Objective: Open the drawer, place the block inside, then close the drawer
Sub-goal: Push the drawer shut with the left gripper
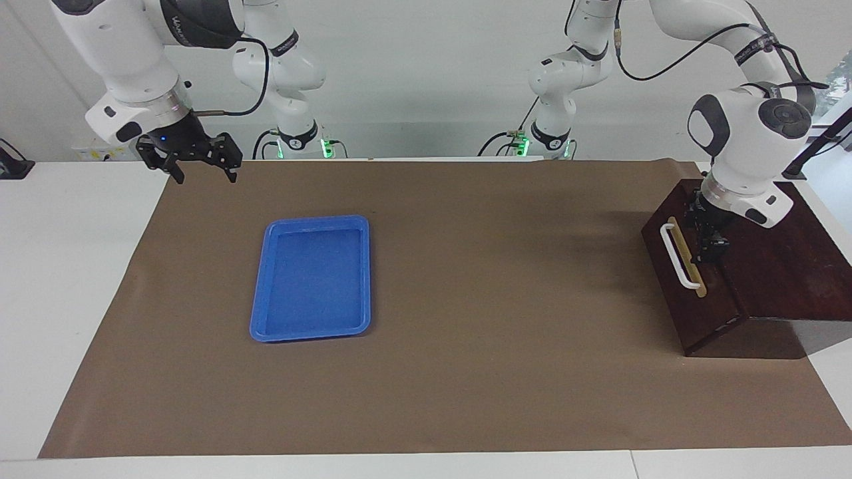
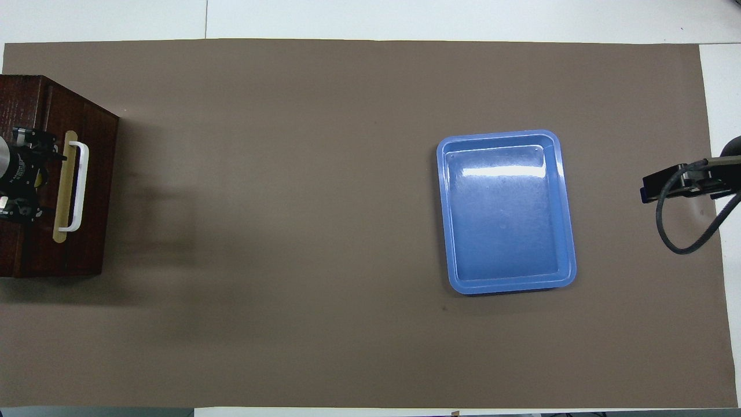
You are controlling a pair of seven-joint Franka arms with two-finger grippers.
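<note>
Dark brown wooden drawer (image 1: 689, 283) with white bar handle, pushed shut in its cabinet, at the left arm's end.

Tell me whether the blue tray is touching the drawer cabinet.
Apart. The overhead view shows the blue tray toward the right arm's end of the table and the cabinet at the left arm's end, with a wide stretch of bare brown mat between them.

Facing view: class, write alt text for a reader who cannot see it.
The left claw is at the top edge of a shut dark wooden drawer. The right claw waits raised, open, above the mat's side edge, with a blue tray nearby.
</note>
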